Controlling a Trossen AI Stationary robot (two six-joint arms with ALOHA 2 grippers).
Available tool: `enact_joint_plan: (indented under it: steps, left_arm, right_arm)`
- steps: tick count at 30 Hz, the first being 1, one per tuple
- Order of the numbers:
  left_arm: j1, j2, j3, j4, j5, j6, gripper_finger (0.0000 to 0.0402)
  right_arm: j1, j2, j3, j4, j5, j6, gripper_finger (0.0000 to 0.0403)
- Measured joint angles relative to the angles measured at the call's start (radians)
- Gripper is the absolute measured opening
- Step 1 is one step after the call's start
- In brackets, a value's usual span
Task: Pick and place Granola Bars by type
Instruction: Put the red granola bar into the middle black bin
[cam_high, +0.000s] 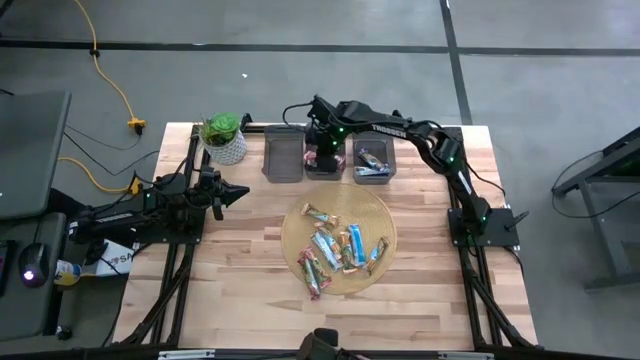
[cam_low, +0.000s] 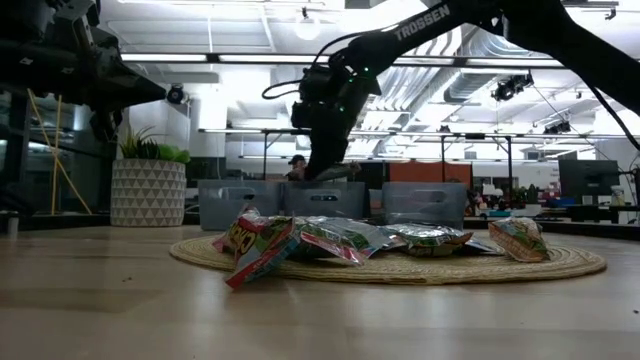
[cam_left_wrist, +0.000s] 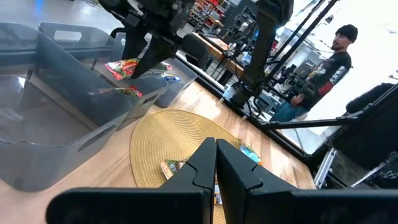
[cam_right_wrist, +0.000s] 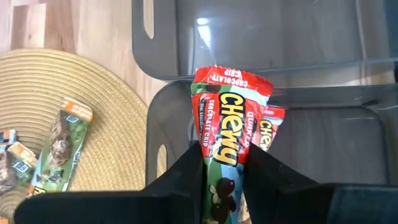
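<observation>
My right claw (cam_right_wrist: 225, 177) is clamped on a red Chewy bar (cam_right_wrist: 225, 134), fingers pinching it across its width, most of the wrapper sticking out past the fingertips. From overhead the claw sits at the far edge of the desk (cam_high: 240, 290), over the middle bin (cam_high: 322, 160) of the three grey bins.

Relation that matters: the bar hangs right over that middle bin, long axis pointing down into it. A second red Chewy bar (cam_right_wrist: 268, 134) already lies in there, just behind the held one, so type matches. Left bin (cam_high: 283, 160) looks empty; right bin (cam_high: 373, 160) holds blue-wrapped bars (cam_high: 372, 160).

My read: nothing to translate, just let go. Bin is narrow and the bar is long, so it may end up leaning on the wall instead of lying flat. Not a problem.

Rest of the bars (cam_high: 335, 250) are on the round woven mat (cam_high: 385, 215) mid-desk, nearer than the bins, mixed blue, green and multicoloured, pointing every which way. The mat is closer to my right arm's reach than to the left.

Left claw (cam_left_wrist: 216, 163) is fully closed, holding nothing, parked at the left side of the desk beside the potted plant (cam_high: 224, 135), pointing toward the mat.
</observation>
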Motion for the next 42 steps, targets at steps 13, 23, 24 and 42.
enact_joint_plan:
  steps: [13, 23, 24, 42]
  left_arm:
    - [0.0, 0.0, 0.0, 0.0, 0.0, -0.002, 0.001]
    - [0.0, 0.0, 0.0, 0.0, 0.003, -0.002, 0.001]
    - [0.0, 0.0, 0.0, 0.0, 0.006, -0.001, 0.001]
    - [0.0, 0.0, 0.0, 0.0, 0.02, 0.001, 0.001]
  right_arm:
    - [0.002, 0.0, 0.0, -0.037, 0.044, -0.002, 0.0092]
    - [0.002, -0.011, 0.0, -0.046, 0.07, 0.016, 0.0151]
    - [0.002, -0.024, 0.0, -0.044, 0.067, 0.027, 0.0155]
    - [0.195, -0.39, 0.0, -0.014, -0.057, 0.235, 0.0172]
